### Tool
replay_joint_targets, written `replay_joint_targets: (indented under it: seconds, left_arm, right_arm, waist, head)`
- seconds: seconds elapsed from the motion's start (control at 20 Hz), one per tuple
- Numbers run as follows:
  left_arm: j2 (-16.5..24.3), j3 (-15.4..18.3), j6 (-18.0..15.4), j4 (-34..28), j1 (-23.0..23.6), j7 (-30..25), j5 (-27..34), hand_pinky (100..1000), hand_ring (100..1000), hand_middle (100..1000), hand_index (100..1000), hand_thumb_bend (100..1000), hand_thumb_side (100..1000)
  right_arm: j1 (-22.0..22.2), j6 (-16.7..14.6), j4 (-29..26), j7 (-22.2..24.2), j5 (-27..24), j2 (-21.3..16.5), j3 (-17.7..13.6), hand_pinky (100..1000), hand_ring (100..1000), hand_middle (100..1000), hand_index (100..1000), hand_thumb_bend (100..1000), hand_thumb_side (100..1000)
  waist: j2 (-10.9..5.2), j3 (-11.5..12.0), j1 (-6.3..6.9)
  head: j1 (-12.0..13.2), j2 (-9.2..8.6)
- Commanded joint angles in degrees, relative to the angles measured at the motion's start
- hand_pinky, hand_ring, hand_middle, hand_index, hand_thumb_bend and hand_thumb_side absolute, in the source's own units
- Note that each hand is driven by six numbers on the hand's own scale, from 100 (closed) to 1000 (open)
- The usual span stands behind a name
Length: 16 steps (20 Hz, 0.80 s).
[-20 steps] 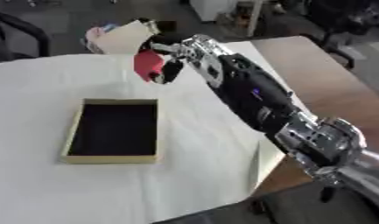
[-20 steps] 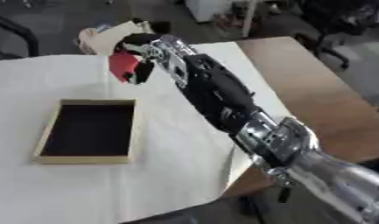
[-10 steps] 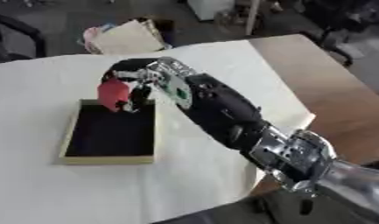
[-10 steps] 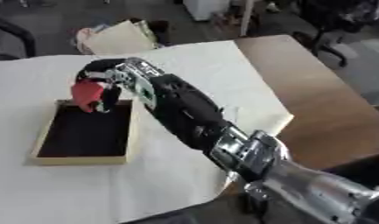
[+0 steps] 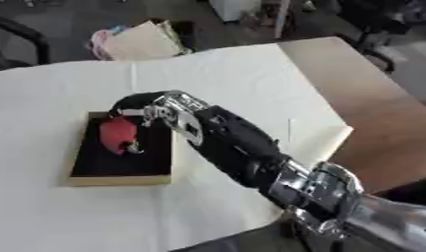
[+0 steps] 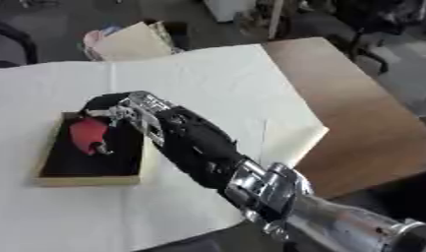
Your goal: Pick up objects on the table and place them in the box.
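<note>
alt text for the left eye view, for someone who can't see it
The robot's right hand reaches over a shallow black-lined box on a white-covered table, with a red object lying inside the box just below the fingers.

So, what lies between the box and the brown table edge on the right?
Only white cloth and the robot hand's forearm crossing it; left eye view shows this beside the box.

The box (image 5: 121,179) looks like pale wood with a matt black inside; the table (image 5: 384,123) is smooth brown wood under a white cloth (image 5: 225,74).
</note>
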Motion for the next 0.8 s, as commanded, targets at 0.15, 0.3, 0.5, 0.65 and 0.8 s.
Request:
replay_joint_targets:
  seconds: [0.15,0.3,0.5,0.65,0.8]
  left_arm:
    - [0.55,0.0,-0.08,-0.81,-0.3,-0.11,0.02,806,532,597,810,241,457]
    - [0.53,0.0,-0.08,-0.81,-0.28,-0.09,0.01,806,532,597,810,241,457]
    - [0.59,0.15,-0.04,-0.81,-0.06,0.04,-0.08,806,532,597,810,241,457]
    - [0.64,0.21,-0.01,-0.81,0.09,0.12,-0.18,806,532,597,810,241,457]
    - [0.71,0.31,-0.01,-0.81,0.17,0.24,-0.25,806,532,597,810,240,457]
  right_arm:
    - [-0.7,-0.4,-0.95,-0.93,1.12,-0.89,-1.01,788,857,864,994,477,387]
    - [-0.93,-0.07,-1.82,-1.46,0.5,-1.82,-1.55,770,853,859,990,513,407]
    - [-1.48,2.12,-4.8,-3.46,-2.58,-4.72,-3.37,730,845,836,983,513,430]
    - [-2.13,4.71,-7.62,-5.1,-5.13,-7.93,-4.88,713,843,827,981,510,446]
    - [-2.83,7.7,-9.84,-8.58,-7.28,-11.16,-7.75,623,816,776,964,506,460]
  waist:
    - [-0.93,-0.21,0.37]
    - [-1.11,-0.34,0.37]
    - [-1.33,-0.71,0.21]
    - [-1.46,-0.89,0.09]
    - [-1.52,-1.18,0.08]
  head:
    - [-0.07,0.0]
    - [0.11,-0.07]
    - [0.33,0.08]
    - [0.69,0.15]
    - [0.98,0.05]
